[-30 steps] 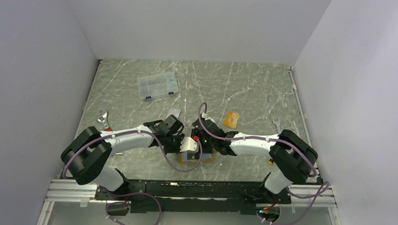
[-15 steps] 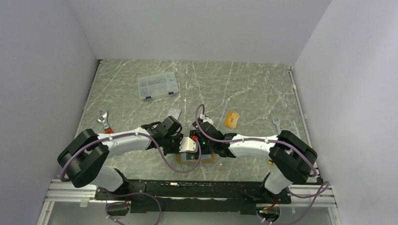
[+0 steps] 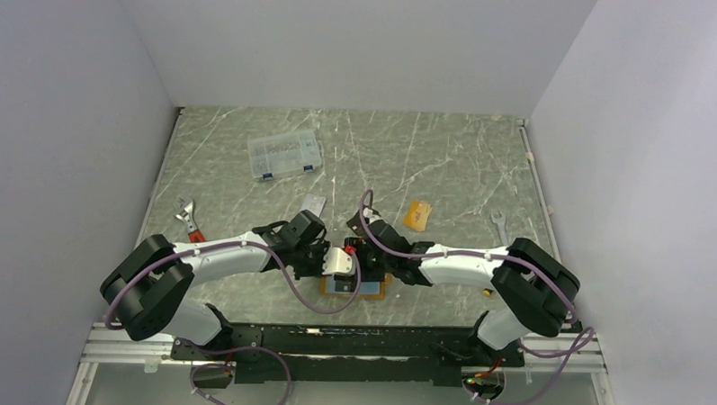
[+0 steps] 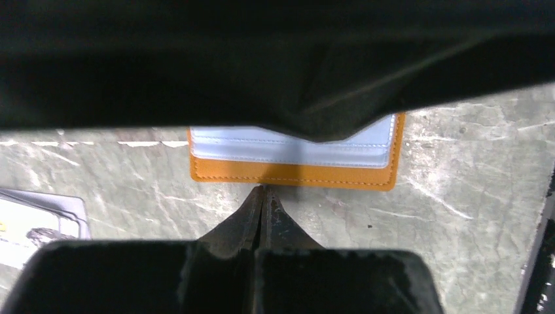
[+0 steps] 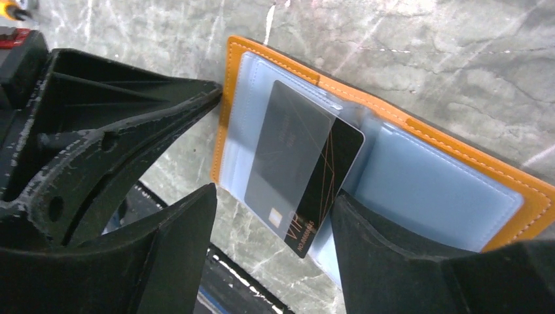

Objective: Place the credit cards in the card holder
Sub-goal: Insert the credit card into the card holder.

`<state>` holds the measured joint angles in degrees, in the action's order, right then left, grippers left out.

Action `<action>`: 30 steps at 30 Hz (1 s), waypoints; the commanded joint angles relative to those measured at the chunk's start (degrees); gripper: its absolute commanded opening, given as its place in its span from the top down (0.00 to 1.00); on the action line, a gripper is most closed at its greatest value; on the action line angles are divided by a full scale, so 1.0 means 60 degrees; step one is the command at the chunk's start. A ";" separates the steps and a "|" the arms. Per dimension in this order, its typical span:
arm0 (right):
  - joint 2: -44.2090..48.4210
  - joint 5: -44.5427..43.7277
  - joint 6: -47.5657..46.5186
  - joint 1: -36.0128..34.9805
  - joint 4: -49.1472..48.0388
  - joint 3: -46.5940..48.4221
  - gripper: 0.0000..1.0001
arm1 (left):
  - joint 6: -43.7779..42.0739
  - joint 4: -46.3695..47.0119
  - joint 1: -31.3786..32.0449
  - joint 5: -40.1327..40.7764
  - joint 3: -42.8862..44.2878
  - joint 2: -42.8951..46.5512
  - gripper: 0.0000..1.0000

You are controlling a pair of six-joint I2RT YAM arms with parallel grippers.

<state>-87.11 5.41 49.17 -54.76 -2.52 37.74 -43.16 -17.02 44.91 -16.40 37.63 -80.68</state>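
Note:
The card holder (image 5: 451,196) lies open on the table, orange outside and pale blue inside; in the top view it (image 3: 380,290) sits between both arms near the front edge. A black credit card (image 5: 313,171) is partly tucked under a clear sleeve on its left half. My right gripper (image 5: 271,229) hovers open over that card, one finger on each side. My left gripper (image 4: 263,190) is shut and empty, its tips pressed against the holder's orange edge (image 4: 294,174). An orange card (image 3: 417,214) and a silvery card (image 3: 312,204) lie farther back.
A clear plastic compartment box (image 3: 285,153) stands at the back left. Small wrenches lie at the left (image 3: 186,216) and right (image 3: 498,224). The silvery card (image 4: 39,219) lies beside my left gripper. White walls close in on three sides.
My left gripper has closed fully and settled against the holder's edge. The right arm has shifted slightly, with its jaws a little wider.

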 commanded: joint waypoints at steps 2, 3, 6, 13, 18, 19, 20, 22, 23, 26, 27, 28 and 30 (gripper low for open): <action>0.0256 0.1064 -0.0197 0.0449 0.0496 -0.0166 0.30 | -0.0505 0.0224 0.0116 0.0307 0.0059 -0.0012 1.00; 0.0306 0.1030 -0.0257 0.0498 0.0774 -0.0133 0.30 | -0.0511 0.0215 0.0114 0.0334 0.0090 -0.0034 1.00; 0.0338 0.0436 -0.0473 0.0528 0.1870 0.0289 0.30 | -0.0499 0.0225 0.0117 0.0422 0.0108 -0.0009 1.00; 0.0657 0.0157 0.0104 0.0506 0.1915 0.0021 0.30 | -0.0440 0.0260 0.0065 0.0599 0.0122 0.0238 1.00; 0.0631 -0.0518 0.0724 0.0485 0.1907 -0.0083 0.34 | -0.0022 -0.0619 -0.0319 0.0145 0.0871 0.0611 1.00; 0.0648 -0.0616 0.0836 0.0486 0.1815 -0.0134 0.34 | 0.0115 -0.0864 -0.0326 0.0021 0.1060 0.0677 1.00; 0.0658 -0.0741 0.0982 0.0485 0.1750 -0.0175 0.34 | 0.0317 -0.1104 -0.0322 -0.0203 0.1252 0.0731 1.00; 0.0649 -0.1013 0.1251 0.0477 0.1738 -0.0186 0.35 | 0.0861 -0.1447 -0.0276 -0.0782 0.1540 0.0694 0.99; 0.0628 -0.1394 0.1468 0.0480 0.1831 -0.0135 0.35 | 0.1133 -0.1504 -0.0176 -0.1038 0.1597 0.0658 0.98; 0.0575 -0.2015 0.1972 0.0484 0.2146 -0.0089 0.34 | 0.1706 -0.1212 0.0235 -0.1137 0.1378 0.0502 0.98; 0.0601 -0.2141 0.2070 0.0476 0.2138 -0.0083 0.34 | 0.1873 -0.1037 0.0316 -0.1134 0.1244 0.0444 0.98; 0.0582 -0.2271 0.2250 0.0472 0.2216 -0.0052 0.34 | 0.2018 -0.0860 0.0399 -0.1119 0.1136 0.0376 0.98; 0.0606 -0.2517 0.2500 0.0467 0.2409 -0.0035 0.34 | 0.2221 -0.0556 0.0585 -0.0929 0.0924 0.0283 0.98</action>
<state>-83.61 -1.45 60.07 -52.05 6.79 37.74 -34.96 -22.26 46.44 -20.10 45.21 -78.17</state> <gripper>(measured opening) 0.654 0.023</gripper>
